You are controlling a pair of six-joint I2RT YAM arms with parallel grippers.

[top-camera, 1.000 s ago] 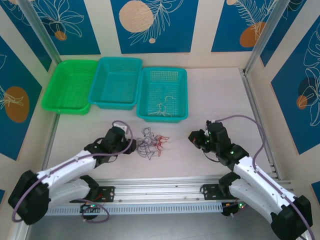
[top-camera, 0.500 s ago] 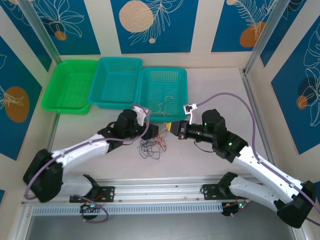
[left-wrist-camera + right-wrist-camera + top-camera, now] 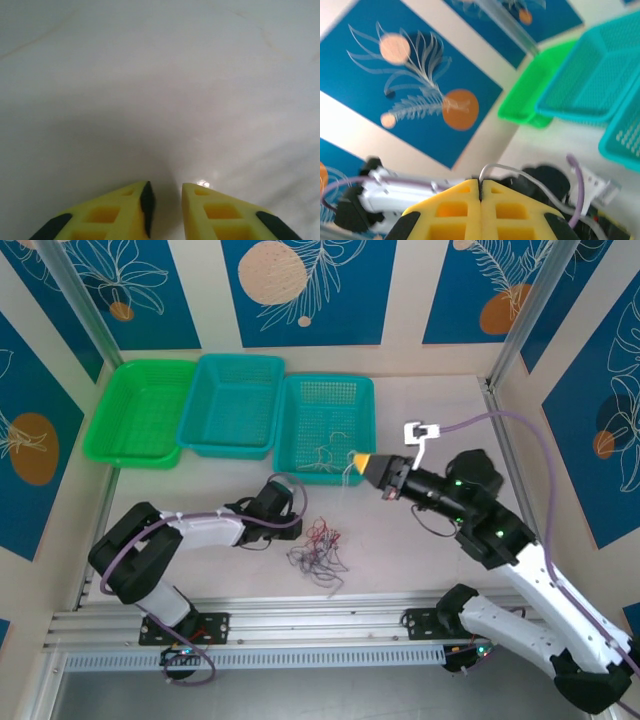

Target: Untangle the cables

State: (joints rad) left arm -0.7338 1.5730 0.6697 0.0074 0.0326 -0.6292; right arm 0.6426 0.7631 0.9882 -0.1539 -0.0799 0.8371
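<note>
A snarl of thin red, purple and black cables [image 3: 318, 548] lies on the white table in front of the baskets. My right gripper [image 3: 360, 461] is lifted over the near right corner of the right teal basket [image 3: 327, 380]. In the right wrist view it [image 3: 480, 186] is shut on a thin white cable [image 3: 520, 175] that arcs off to the right. My left gripper [image 3: 276, 498] is low over the table, left of the snarl. In the left wrist view its fingers [image 3: 165, 192] stand slightly open over bare table, with nothing between them.
Three baskets line the back: a green one [image 3: 140, 410], a teal middle one [image 3: 232, 405] and the right teal one, which holds white cables [image 3: 322, 454]. Patterned walls and metal posts close in the sides. A metal rail [image 3: 320, 625] runs along the near edge.
My right gripper left the snarl, rising and moving right toward the basket corner with the white cable. My left arm drew back to the left and lowered. The snarl shifted nearer.
</note>
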